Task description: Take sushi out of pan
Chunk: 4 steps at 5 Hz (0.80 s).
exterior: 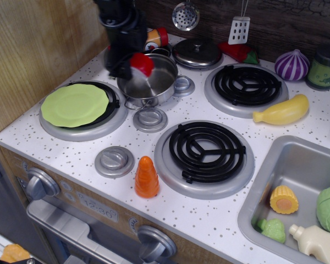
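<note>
The gripper (133, 65) pinches the sushi (142, 64), holding it above the pan's (154, 88) left rim. The green plate (74, 104) lies just left, below.

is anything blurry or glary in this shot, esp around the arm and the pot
In the observation.image view, the pincer and the sushi it carries are smeared by motion blur, edges soft. The pan is sharp but throws bright glare streaks off its steel wall and inner floor. The lid behind it also shows highlights. The carrot and the burners are crisp and evenly lit.
</note>
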{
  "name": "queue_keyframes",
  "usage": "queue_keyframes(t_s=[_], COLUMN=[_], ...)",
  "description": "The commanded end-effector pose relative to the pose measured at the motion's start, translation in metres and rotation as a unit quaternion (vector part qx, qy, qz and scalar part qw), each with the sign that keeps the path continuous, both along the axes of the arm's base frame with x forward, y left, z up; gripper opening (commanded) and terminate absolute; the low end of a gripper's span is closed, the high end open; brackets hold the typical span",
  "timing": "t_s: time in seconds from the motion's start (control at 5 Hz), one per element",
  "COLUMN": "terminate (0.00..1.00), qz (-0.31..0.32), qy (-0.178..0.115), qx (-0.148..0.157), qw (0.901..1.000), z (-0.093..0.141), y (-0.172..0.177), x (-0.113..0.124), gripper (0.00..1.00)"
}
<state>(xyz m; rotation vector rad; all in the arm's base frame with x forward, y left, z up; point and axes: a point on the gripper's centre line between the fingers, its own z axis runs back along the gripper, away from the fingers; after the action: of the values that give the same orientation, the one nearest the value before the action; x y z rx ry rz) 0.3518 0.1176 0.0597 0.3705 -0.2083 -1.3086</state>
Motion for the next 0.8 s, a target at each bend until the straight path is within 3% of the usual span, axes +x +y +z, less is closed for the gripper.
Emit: queue_keyframes(t_s=[0.0, 0.2, 0.6], terminate=[0.00, 0.00, 0.00], qz=[0.018, 0.007, 0.007], qy=[0.015, 0.066, 0.066], qx=[0.035, 0.013, 0.013], qw=[0.9991, 0.9977, 0.9977], z=[0.015, 0.007, 0.007], y=[0.037, 0.049, 0.049], x=[-0.029, -0.039, -0.039], gripper=[0.00, 1.00, 1.00])
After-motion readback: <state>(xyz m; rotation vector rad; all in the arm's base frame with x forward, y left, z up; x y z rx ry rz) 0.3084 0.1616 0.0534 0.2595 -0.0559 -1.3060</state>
